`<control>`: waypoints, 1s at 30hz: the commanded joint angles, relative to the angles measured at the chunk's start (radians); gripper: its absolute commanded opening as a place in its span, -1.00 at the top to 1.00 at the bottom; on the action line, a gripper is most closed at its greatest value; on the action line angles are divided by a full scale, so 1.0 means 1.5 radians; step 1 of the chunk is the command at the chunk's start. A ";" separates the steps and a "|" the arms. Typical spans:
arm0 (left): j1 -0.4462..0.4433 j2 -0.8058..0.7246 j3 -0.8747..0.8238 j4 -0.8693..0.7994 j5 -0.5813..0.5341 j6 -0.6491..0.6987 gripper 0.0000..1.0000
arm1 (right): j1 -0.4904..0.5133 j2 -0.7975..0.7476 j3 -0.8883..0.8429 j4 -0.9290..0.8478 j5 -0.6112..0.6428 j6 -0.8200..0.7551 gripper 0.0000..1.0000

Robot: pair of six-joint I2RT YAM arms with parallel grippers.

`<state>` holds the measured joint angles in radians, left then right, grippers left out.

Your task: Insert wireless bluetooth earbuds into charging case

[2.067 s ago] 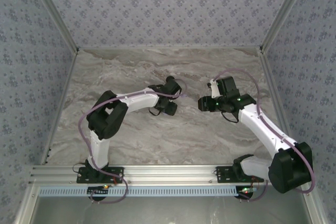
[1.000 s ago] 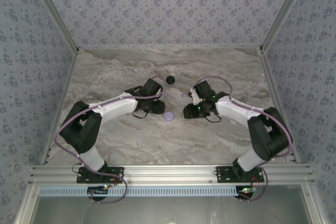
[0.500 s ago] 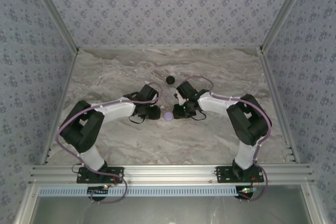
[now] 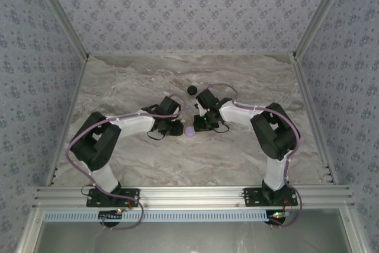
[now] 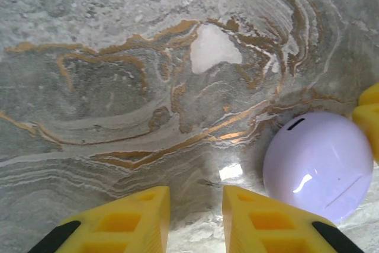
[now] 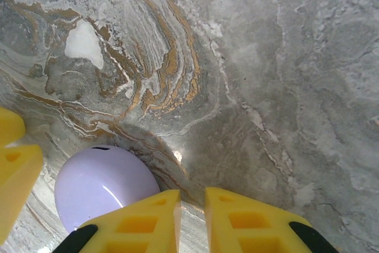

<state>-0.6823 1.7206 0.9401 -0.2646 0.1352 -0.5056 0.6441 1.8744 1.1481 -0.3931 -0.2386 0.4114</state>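
Note:
The charging case point(image 4: 192, 89) is a small pale lavender round puck on the marble, between both grippers. The earbuds are out of view. My left gripper point(image 4: 177, 127) point(image 5: 196, 197) hovers low over bare marble, its yellow jaws narrowly open with nothing between them. My right gripper point(image 4: 200, 125) point(image 6: 193, 197) faces it from the right, shut on nothing. Between the two lies the case, just right of my left fingers and just left of my right fingers.
The marble table point(image 4: 130, 81) is walled on three sides by patterned panels point(image 4: 189, 10). In the left wrist view the other gripper's yellow finger point(image 5: 368, 117) shows at the right edge. Both arms fold inward near the table's middle.
The right arm has swung inward and the left has drawn back a little to the left; both now flank the lavender case. Both pairs of jaws have narrowed, the right pair almost fully.

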 commanded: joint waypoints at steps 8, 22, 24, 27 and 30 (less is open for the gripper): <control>-0.038 0.021 0.025 -0.024 0.028 0.014 0.44 | 0.000 0.042 0.055 -0.024 0.012 -0.007 0.62; -0.066 0.000 0.019 -0.012 0.062 0.007 0.41 | -0.023 0.057 0.084 -0.043 0.038 -0.012 0.58; -0.063 -0.011 0.018 -0.019 0.054 0.009 0.39 | -0.028 0.045 0.077 -0.044 0.056 -0.006 0.56; -0.050 -0.028 0.022 -0.040 0.051 0.019 0.38 | -0.035 0.024 0.062 -0.052 0.077 0.007 0.51; -0.032 -0.048 0.022 -0.054 0.046 0.030 0.36 | -0.034 -0.005 0.036 -0.056 0.103 0.020 0.47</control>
<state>-0.7532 1.7031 0.9546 -0.3065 0.1982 -0.4896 0.6052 1.9202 1.2335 -0.4358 -0.1635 0.4126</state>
